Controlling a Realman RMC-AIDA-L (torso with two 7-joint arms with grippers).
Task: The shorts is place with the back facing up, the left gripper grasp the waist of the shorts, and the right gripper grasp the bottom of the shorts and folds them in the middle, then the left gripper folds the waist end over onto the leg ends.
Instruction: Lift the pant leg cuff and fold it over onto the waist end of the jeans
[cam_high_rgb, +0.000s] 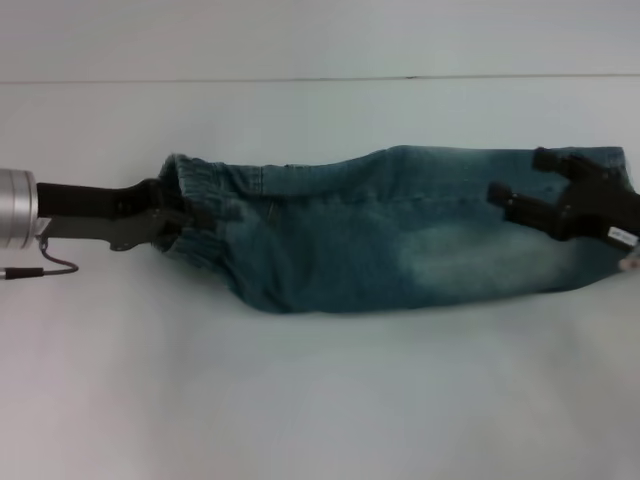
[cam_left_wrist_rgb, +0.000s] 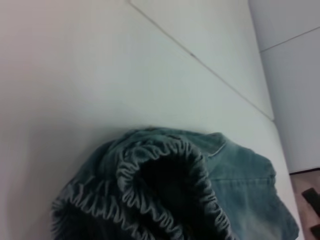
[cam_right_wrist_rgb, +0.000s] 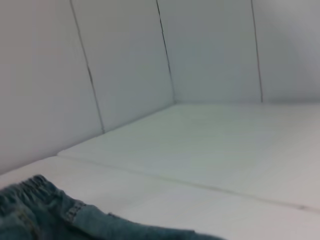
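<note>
From my head camera, the shorts (cam_high_rgb: 400, 235) lie folded lengthwise into one long band across the middle of the white table (cam_high_rgb: 300, 400), running from my left toward the right edge. My left gripper (cam_high_rgb: 172, 218) reaches in from the left edge, silver wrist and thin black cable behind it, and its fingers are pinched onto the waist of the shorts (cam_high_rgb: 195, 200), the gathered band bunching up around them. Over on the right, my right gripper (cam_high_rgb: 525, 185) hangs above the leg ends (cam_high_rgb: 605, 265), its two black fingers spread wide apart with denim showing between them; nothing is pinched there.

Left wrist camera now: the ruffled waist (cam_left_wrist_rgb: 165, 175) fills the lower part of the picture, its elastic ridges curled around a dark opening, pale denim trailing off beyond it. White table all around. My own fingers don't show here.

Right wrist camera: just a strip of the shorts (cam_right_wrist_rgb: 60, 217) with a bit of gathered band, held up off the table, and white wall panels (cam_right_wrist_rgb: 125, 65) behind.
</note>
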